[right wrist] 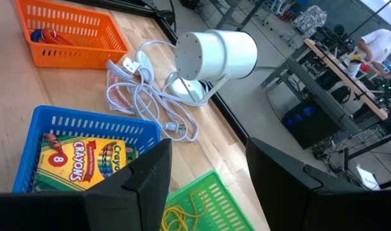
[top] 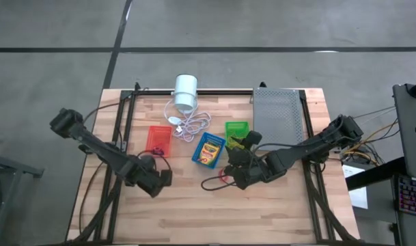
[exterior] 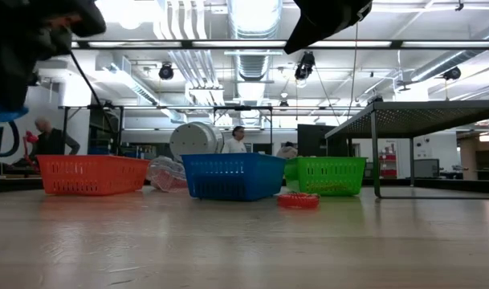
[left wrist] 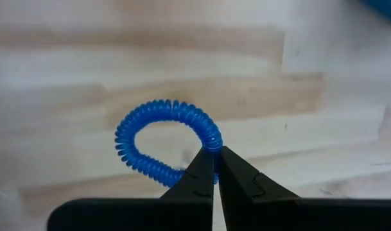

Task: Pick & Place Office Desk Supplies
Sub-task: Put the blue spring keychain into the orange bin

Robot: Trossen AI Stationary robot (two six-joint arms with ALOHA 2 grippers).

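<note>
My left gripper [left wrist: 214,154] is shut on a blue coiled rubber band [left wrist: 163,138] and hangs over the table's near left part [top: 155,183], in front of the red-orange basket [top: 158,140]. My right gripper [right wrist: 208,186] stands open, holding nothing, above the blue basket [top: 209,150] and the green basket [top: 237,131]. A yellow-green crayon box [right wrist: 79,157] lies in the blue basket. Red bands [right wrist: 44,35] lie in the red-orange basket. Yellow bands [right wrist: 182,212] lie in the green one. Another red band [exterior: 298,201] lies on the table before the green basket. My left gripper pinches one spot of the blue band's loop [left wrist: 211,142] between its two fingertips [left wrist: 198,173]. The fingers come from above, pointing down. The rest of the loop stands out to one side of the fingers, and the band [exterior: 2,120] is lifted clear of the table.
A white cylinder [top: 186,92] with its coiled white cord [top: 187,126] lies at the far edge behind the baskets. A grey perforated tray [top: 279,116] stands at the far right. Bare wood [top: 194,212] runs along the near edge. People show in the room beyond [exterior: 238,140].
</note>
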